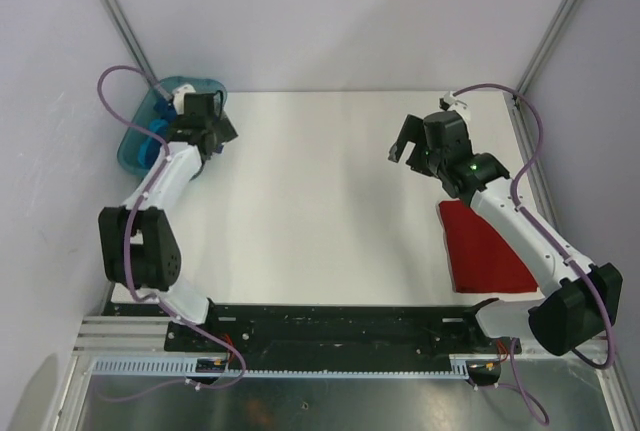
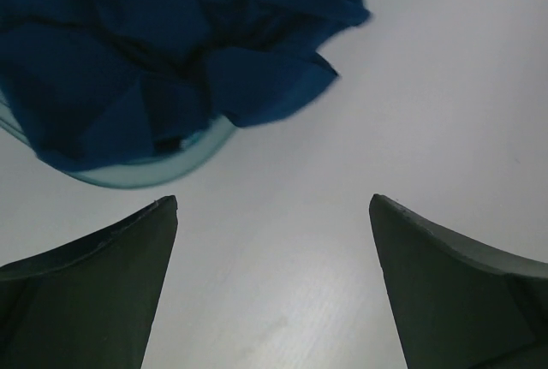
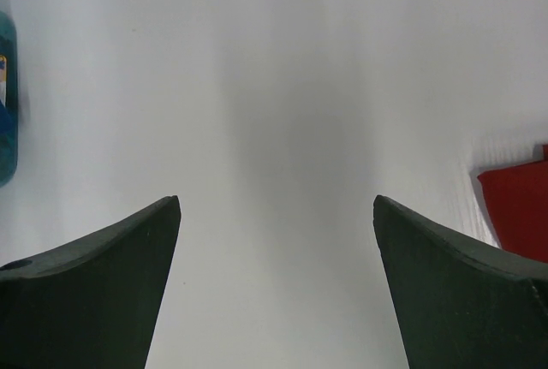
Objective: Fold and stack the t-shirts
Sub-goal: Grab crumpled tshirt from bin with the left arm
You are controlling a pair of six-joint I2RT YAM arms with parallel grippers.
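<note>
Dark fingers (image 2: pixel 94 283) of the left pincer (image 2: pixel 274 206) stand wide apart, gripping nothing, over the white worktop (image 2: pixel 411 86). They sit just short of a teal bin (image 2: pixel 128 176) at the far left corner, heaped with crumpled blue t-shirts (image 2: pixel 145 52). The right pincer (image 3: pixel 276 206) is likewise spread wide and empty over mid-worktop. 1 folded red t-shirt (image 1: pixel 482 256) lies flat near the right edge, partly under the right arm (image 1: pixel 530 236).

You have the whole middle of the white table (image 1: pixel 320 211) bare between the two arms. At the far left corner the teal tub (image 1: pixel 135 146), heaped with crumpled blue t-shirts (image 2: pixel 154 52), sits just ahead of your left gripper (image 2: pixel 274 206). The folded red t-shirt (image 1: pixel 485 251) lies along the right edge beneath the right arm (image 1: pixel 520 221).
</note>
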